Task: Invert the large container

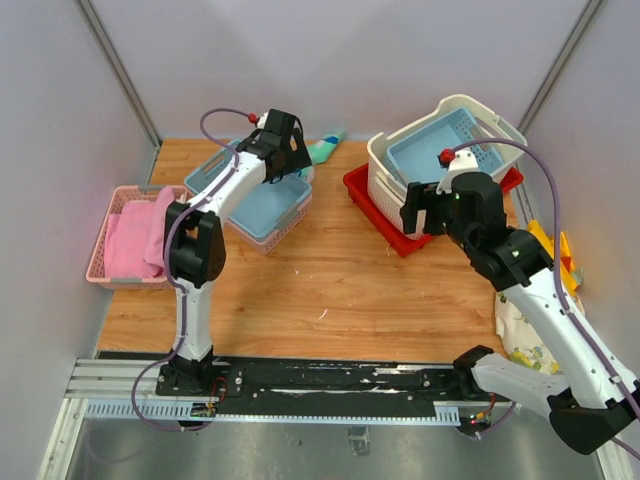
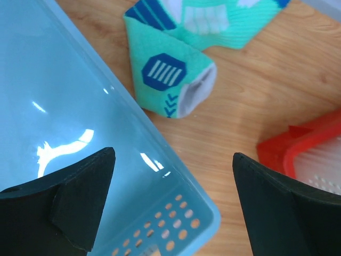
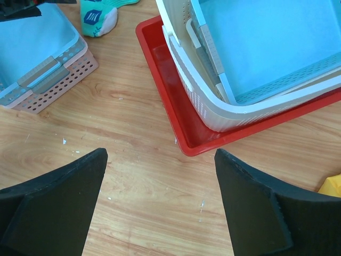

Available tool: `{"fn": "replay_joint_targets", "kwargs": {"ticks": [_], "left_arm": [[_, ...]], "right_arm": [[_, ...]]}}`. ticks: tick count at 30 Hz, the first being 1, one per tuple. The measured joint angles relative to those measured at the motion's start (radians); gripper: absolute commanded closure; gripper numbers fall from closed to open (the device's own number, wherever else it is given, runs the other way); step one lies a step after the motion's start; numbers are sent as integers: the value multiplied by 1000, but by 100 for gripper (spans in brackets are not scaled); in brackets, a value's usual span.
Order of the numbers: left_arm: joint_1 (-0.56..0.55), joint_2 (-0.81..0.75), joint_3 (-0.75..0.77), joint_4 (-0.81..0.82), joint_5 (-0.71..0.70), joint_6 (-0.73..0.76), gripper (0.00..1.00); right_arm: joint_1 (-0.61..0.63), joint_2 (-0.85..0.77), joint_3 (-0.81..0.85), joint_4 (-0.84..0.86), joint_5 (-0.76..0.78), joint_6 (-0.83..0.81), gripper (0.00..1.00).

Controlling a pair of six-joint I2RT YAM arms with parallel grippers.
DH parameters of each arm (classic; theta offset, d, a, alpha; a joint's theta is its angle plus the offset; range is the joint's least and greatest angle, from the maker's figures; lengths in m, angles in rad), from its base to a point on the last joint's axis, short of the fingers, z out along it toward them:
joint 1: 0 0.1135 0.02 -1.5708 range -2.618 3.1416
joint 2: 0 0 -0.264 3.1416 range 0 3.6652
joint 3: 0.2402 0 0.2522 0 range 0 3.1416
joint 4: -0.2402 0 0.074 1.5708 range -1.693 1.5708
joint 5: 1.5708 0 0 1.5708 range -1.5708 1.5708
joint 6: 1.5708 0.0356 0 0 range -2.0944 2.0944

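red tray (image 1: pixel 375 212): holds large container (image 3: pixel 205 106), upright, blue basket (image 1: pixel 420 158) nested inside
large container: cream, perforated walls
left gripper (image 2: pixel 173 202): spread, empty
right gripper (image 3: pixel 160 202): spread, empty

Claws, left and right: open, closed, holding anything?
Left claw: open, holding nothing.
Right claw: open, holding nothing.

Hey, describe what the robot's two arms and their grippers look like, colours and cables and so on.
Both the left arm and the right arm have white links with bulky black joints. A thin greyish-purple cable loops along each, and a small red cap sits near each wrist. The fingers are matte black wedges.
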Motion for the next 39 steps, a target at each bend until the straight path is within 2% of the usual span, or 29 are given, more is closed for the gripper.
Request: {"fn": "replay_joint_targets", "kwargs": {"ticks": [6,19,25,29,32,36,37,39], "left_arm": [[11,56,5,-43,-18,-6,9],[10,53,-30,-19,-17,-19,39],[5,39,-52,0,20,-25,60],[-14,0,-102,7,30,-24,67],[-40,-44,-157,3,27,-21,69],[-108,-125,-267,9,33,5,65],[-132,-146,-297,12,40,20,62],[-176,-179,-340,13,58,56,49]], "right_arm": [[0,-14,-7,-21,12,-3,15],[0,35,-12,-28,17,-12,17],[0,35,-12,-29,25,-25,17],[0,34,-12,-29,39,-35,18],[0,29,-12,-29,47,-39,18],[0,21,-13,-30,60,-42,18],[0,19,-14,-30,62,-42,18],[0,18,-14,-30,65,-43,18]]}}
